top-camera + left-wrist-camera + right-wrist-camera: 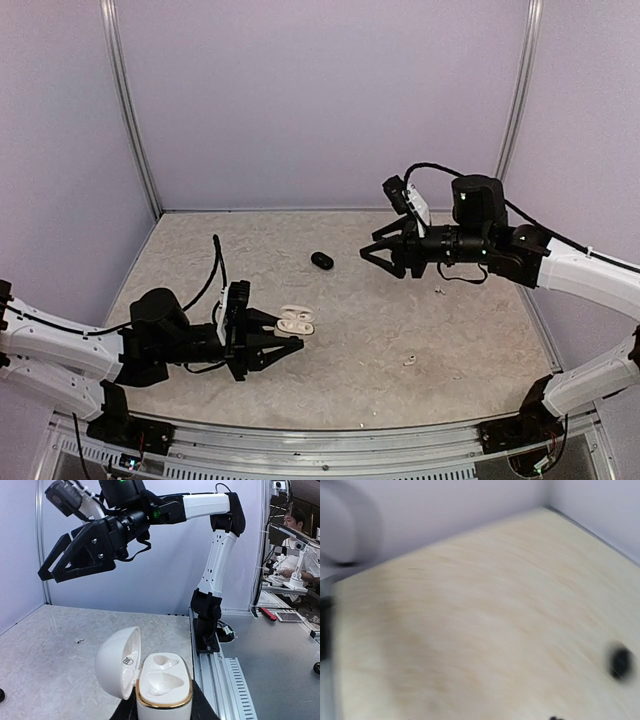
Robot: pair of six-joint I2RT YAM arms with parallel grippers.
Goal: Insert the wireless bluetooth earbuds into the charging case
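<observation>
The earbuds are outside the charging case point(296, 321): one small white earbud point(409, 360) lies on the table point(200, 260) towards the right arm's side, well apart from the case, and I cannot make out any others for sure. The white case has its lid swung open and both sockets empty, and the left fingers point(292, 333) grip its base from either side. The right fingers point(370, 247) are spread wide with nothing between them, up above the table near a small black case point(322, 260).
</observation>
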